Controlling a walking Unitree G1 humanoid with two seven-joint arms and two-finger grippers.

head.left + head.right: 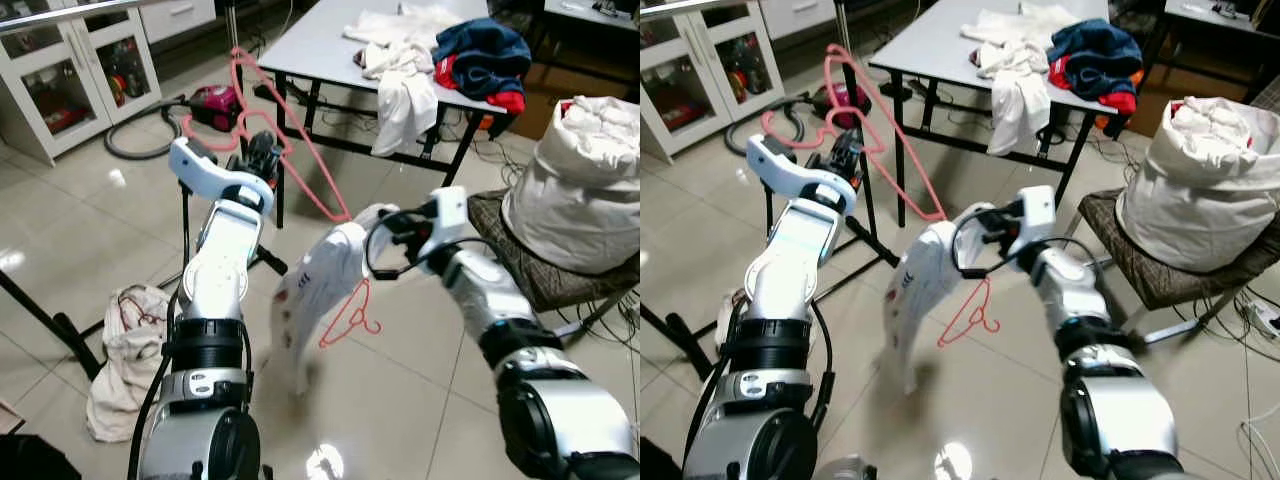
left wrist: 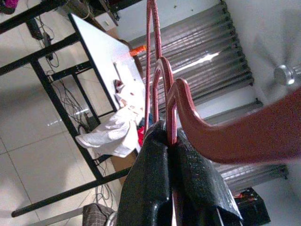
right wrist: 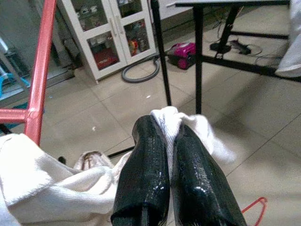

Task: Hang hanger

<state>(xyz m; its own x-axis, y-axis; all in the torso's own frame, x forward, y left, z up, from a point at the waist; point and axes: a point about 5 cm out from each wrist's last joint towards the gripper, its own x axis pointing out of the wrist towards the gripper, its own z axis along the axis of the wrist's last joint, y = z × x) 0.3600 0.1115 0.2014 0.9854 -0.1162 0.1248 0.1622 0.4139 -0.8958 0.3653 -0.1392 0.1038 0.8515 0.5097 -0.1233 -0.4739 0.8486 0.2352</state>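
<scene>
A tiled floor (image 1: 400, 340) runs back to a white cabinet (image 1: 70, 75) and a bench (image 1: 320, 45) piled with clothes. The left pincer (image 1: 262, 152), raised, is clamped on a pink hanger (image 1: 300, 150). The right pincer (image 1: 385, 235) pinches a white shirt (image 1: 320, 290) draped from the hanger's lower end, above a red hanger (image 1: 350, 315) on the floor.
</scene>
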